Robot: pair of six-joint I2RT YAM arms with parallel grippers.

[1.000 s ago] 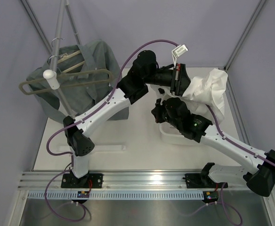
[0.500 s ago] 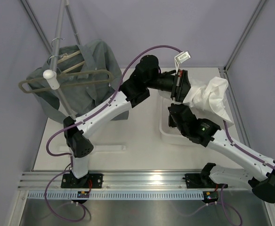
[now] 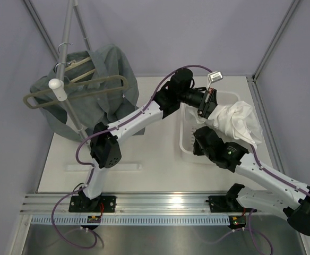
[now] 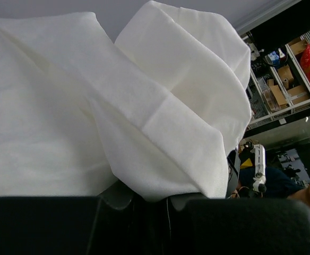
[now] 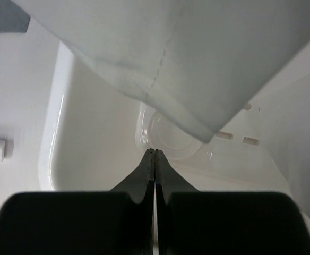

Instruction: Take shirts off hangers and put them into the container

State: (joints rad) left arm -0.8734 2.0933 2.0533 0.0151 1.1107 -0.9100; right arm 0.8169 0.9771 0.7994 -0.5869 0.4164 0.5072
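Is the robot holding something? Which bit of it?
Yes. The left gripper pinches the white shirt by a bunched fold of cloth; which part of the shirt cannot be told. The right gripper is shut on nothing.

The white shirt point(image 3: 239, 121) is plain. The grey-green shirt point(image 3: 104, 69) is dull and unpatterned, and the container point(image 3: 184, 143) is white.

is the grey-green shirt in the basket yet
No, the grey-green shirt hangs on a hanger at the far left, well apart from the basket.
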